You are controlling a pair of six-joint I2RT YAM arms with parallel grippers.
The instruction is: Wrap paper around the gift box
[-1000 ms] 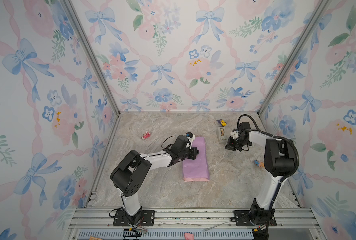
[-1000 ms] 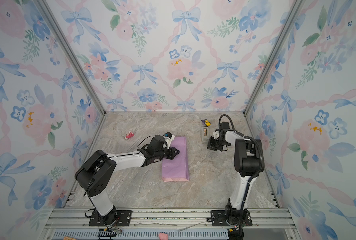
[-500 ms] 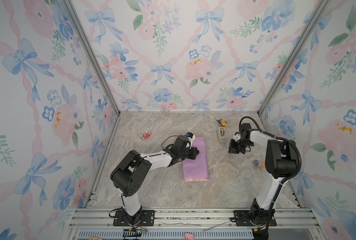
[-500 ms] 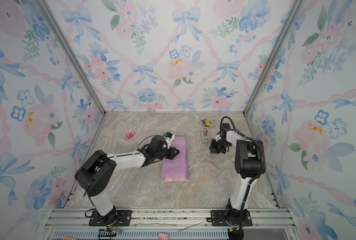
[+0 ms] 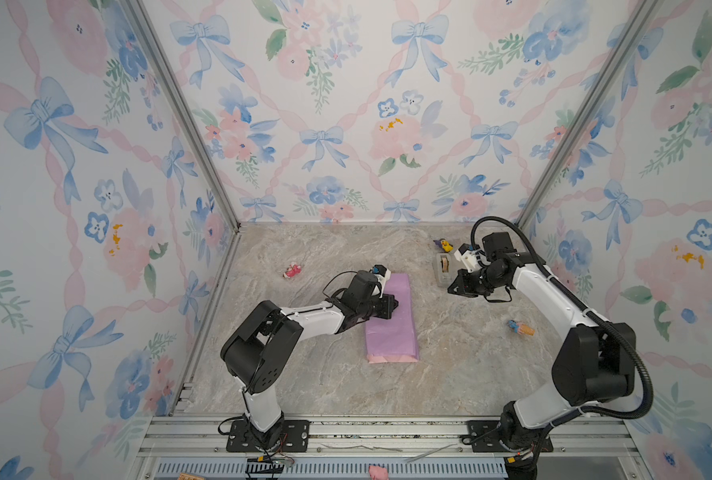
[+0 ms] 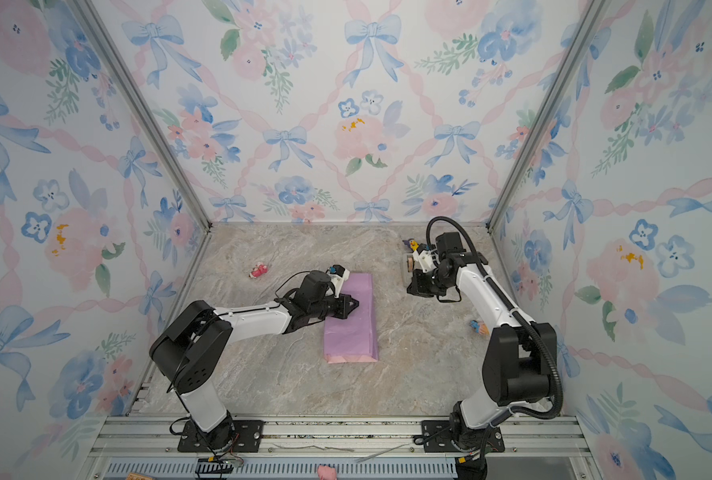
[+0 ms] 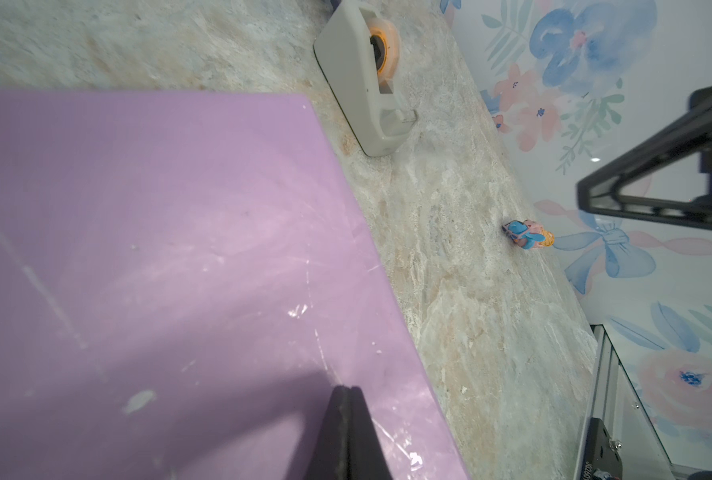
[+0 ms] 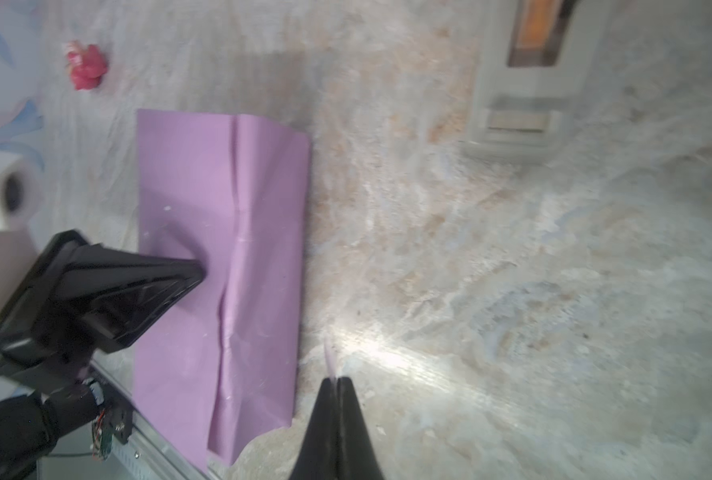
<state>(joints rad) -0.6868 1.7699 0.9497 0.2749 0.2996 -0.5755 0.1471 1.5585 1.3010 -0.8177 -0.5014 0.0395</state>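
Tape dispenser [image 5: 443,266], small and grey, holds a roll with an orange core [image 7: 383,50]. It stands right of centre in both top views, toward the back wall.

At the centre of the frame, the paper [image 5: 391,332] lies as a long, narrow folded bundle with its lilac face up and a pale pink edge at the end nearest the camera. A crease runs along its length in the right wrist view [image 8: 254,249]. What it covers is hidden, so the gift box cannot be seen.

The left gripper [image 5: 394,309] has its jaws together, and its tip presses on the far half of the paper. The right gripper [image 5: 450,289] is also closed and sits just beside the dispenser, well apart from the paper. A thin pale strip [image 8: 329,353] stands at its tips; whether it is pinched cannot be told.

The table [image 5: 325,386] has a beige-grey marble pattern.
- A small red toy [image 5: 293,271] lies left of the paper.
- A yellow-and-purple one [image 5: 443,244] lies behind the dispenser.
- A blue-and-orange one [image 5: 519,328] lies at the right.

Floral wallpaper with blue bows [image 5: 321,139] covers the three walls. An aluminium rail [image 5: 387,432] runs along the lower edge.

Print on a black base [image 7: 587,469] is too small to read.
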